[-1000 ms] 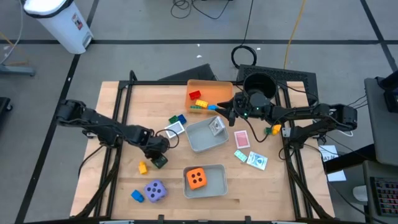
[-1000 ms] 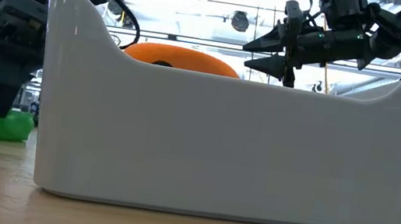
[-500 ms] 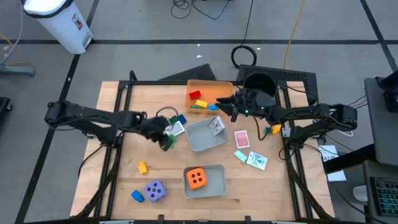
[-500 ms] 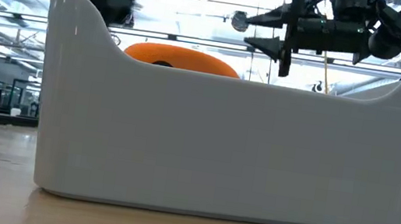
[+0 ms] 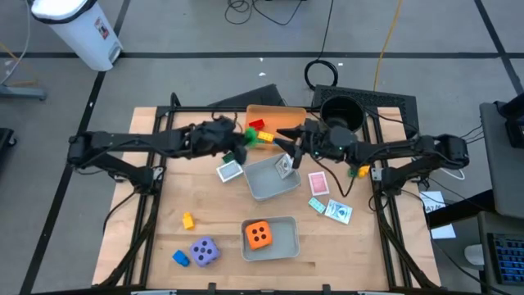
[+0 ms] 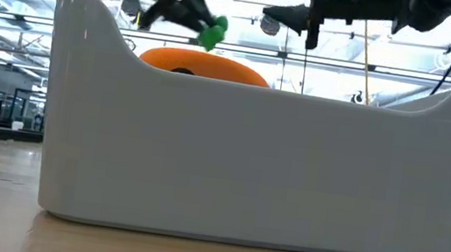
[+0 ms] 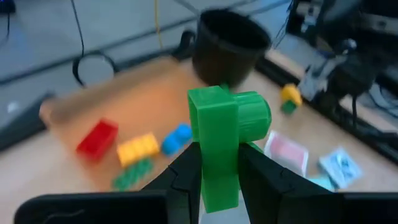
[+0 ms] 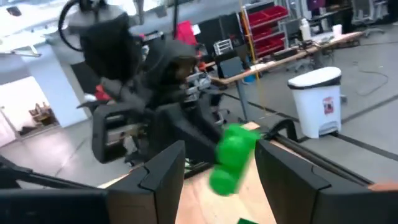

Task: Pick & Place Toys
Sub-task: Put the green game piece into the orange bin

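My left gripper (image 5: 243, 139) is shut on a green brick (image 5: 248, 136), high over the near left corner of the orange tray (image 5: 282, 111). In the tray lie red (image 5: 256, 125), yellow and blue bricks. My right gripper (image 5: 285, 144) hangs open just right of the brick, level and pointing at it, and the right wrist view shows the green brick (image 8: 234, 157) beyond its spread fingers. The orange die (image 5: 259, 235) sits in the near grey tray (image 5: 288, 247). On the table lie the purple die (image 5: 204, 251) and pink (image 5: 318, 182) and teal (image 5: 317, 205) cards. My left gripper pinches the green brick's lower part (image 7: 219, 177) between its two fingers, one on each flat side. The fingers come from the table's left, slanting a little downward. The brick's studded end (image 7: 249, 118) sticks out past the fingertips, and the brick is lifted clear of everything.
A second grey tray (image 5: 260, 188) with a card (image 5: 285, 166) in it stands under the two grippers. The black pot (image 5: 340, 111) is at the far right. A yellow brick (image 5: 188, 220) and a blue brick (image 5: 180, 258) lie near the front left, another card (image 5: 230, 170) left of the grey tray.
My left gripper has carried the green brick up off the table at the front left, toward the far edge and the right, to the orange tray's corner. It has tipped from pointing down to slanting downward. My right gripper has risen and drifted a little left.
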### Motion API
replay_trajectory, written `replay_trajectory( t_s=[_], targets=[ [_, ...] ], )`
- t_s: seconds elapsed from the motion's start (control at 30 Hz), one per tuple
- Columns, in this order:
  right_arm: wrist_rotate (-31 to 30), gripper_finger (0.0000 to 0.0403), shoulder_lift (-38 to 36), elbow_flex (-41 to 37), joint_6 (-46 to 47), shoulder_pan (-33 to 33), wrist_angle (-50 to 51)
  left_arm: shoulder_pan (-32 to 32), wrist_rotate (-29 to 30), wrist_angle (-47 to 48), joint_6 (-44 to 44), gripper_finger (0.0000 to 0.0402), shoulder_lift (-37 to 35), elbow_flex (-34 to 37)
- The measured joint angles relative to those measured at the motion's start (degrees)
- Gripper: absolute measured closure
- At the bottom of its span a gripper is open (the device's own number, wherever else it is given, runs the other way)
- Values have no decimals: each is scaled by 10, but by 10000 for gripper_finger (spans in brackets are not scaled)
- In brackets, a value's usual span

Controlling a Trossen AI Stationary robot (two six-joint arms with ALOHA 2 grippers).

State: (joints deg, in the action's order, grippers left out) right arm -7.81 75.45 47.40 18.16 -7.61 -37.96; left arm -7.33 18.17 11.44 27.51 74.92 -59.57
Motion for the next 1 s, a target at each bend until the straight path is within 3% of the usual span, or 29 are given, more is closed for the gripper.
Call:
replay_trajectory(
  t_s=[0.3,0.67,1.0],
  targets=[
    [-149,216,23,20,7,24,10,-9,29,-114,-83,314,85,-69],
    [-209,216,23,19,8,26,20,-9,32,-199,-96,314,126,-106],
    [-209,216,23,19,3,26,19,-9,34,-201,-90,314,126,-106]
  ],
)
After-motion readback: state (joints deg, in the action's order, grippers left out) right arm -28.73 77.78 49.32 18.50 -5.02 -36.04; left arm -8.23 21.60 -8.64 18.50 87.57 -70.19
